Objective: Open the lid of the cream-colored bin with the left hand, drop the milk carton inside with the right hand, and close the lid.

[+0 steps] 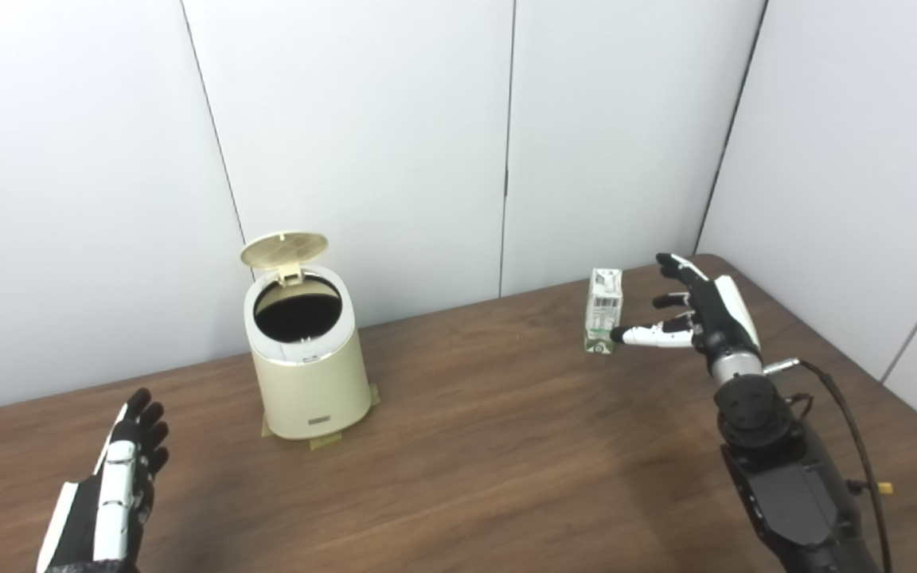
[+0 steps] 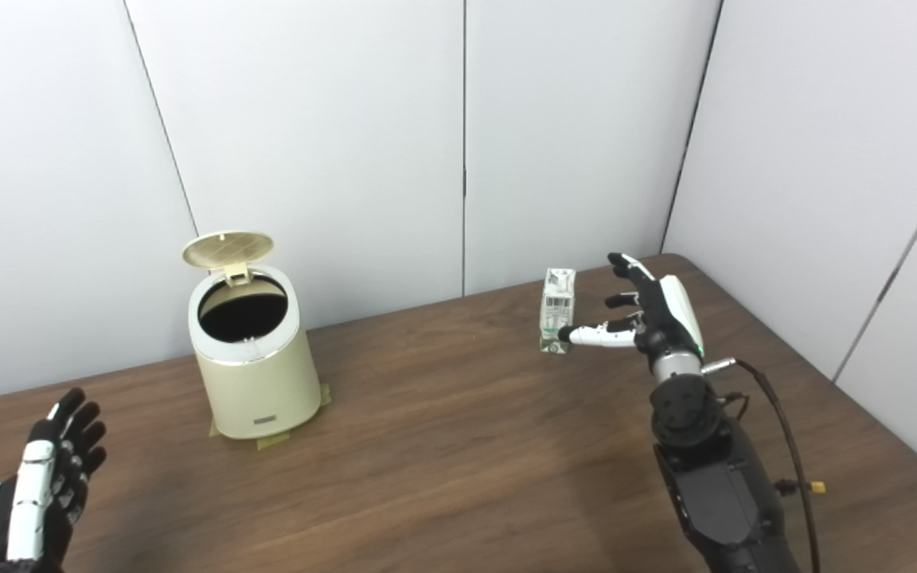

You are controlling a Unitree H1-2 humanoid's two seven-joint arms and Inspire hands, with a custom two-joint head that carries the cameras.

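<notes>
The cream-colored bin [image 1: 307, 374] stands on the table at the left of centre, its round lid [image 1: 283, 248] tipped up at the back and the dark inside showing. A small white and green milk carton [image 1: 604, 309] stands upright at the far right of the table. My right hand [image 1: 693, 310] is open just to the right of the carton, fingers spread; its thumb tip is at the carton's lower side. My left hand [image 1: 120, 485] is open low at the near left, well away from the bin and holding nothing.
The brown wooden table [image 1: 490, 446] is ringed by white wall panels close behind and to the right. Strips of tape [image 1: 323, 439] mark the bin's base. A black cable [image 1: 852, 430] loops beside my right forearm.
</notes>
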